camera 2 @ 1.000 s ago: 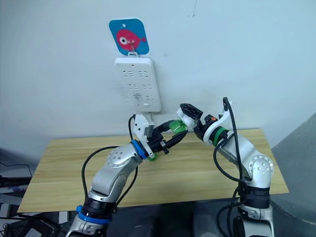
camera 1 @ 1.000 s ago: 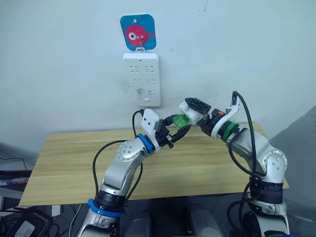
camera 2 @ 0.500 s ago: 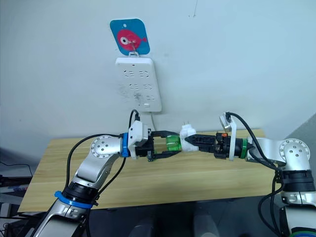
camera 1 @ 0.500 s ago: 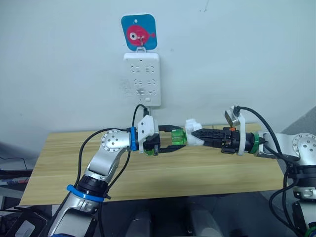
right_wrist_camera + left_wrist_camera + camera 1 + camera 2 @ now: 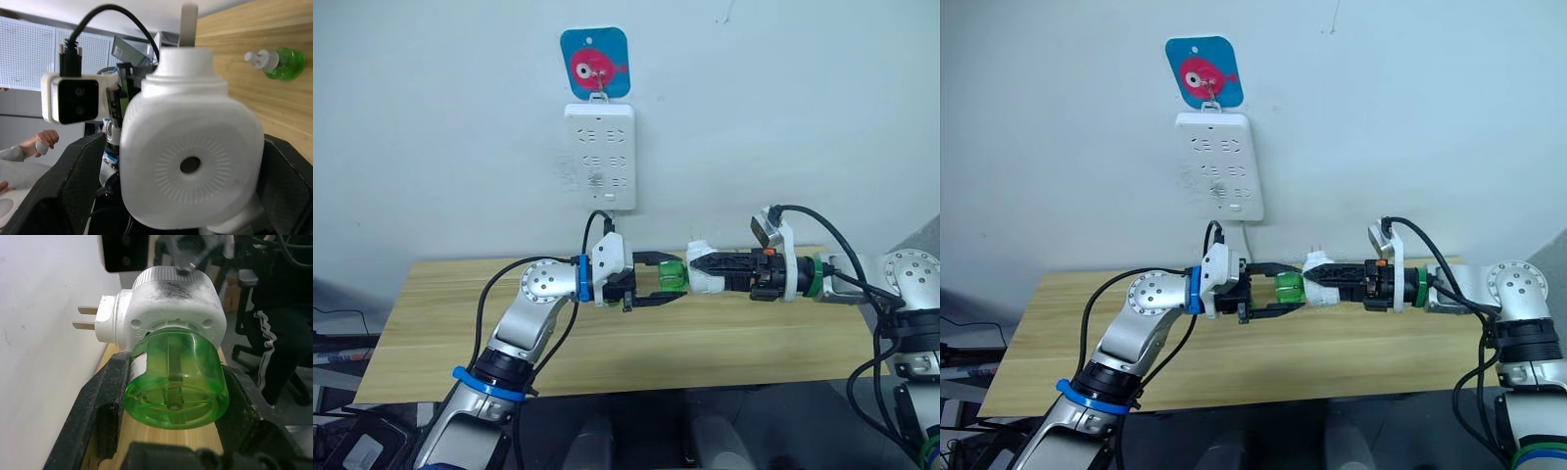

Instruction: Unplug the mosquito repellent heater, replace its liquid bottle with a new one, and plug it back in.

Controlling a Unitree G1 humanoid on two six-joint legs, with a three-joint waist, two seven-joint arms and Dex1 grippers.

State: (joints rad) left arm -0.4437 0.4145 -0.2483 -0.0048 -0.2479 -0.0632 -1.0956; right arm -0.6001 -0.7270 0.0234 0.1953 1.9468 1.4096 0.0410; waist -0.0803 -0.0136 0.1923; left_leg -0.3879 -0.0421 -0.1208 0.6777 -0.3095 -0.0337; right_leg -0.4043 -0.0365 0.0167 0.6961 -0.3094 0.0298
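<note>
Both arms have levelled out since a second ago and now meet end to end above the table (image 5: 431,333). Left gripper (image 5: 658,283) clamps the liquid bottle (image 5: 672,276) between its fingers. Right gripper (image 5: 705,269) is closed on the mosquito repellent heater (image 5: 703,278), which remains joined to that bottle. Beyond, the new one (image 5: 279,63) stands on the tabletop; the power strip (image 5: 600,157) hangs on the wall.
</note>
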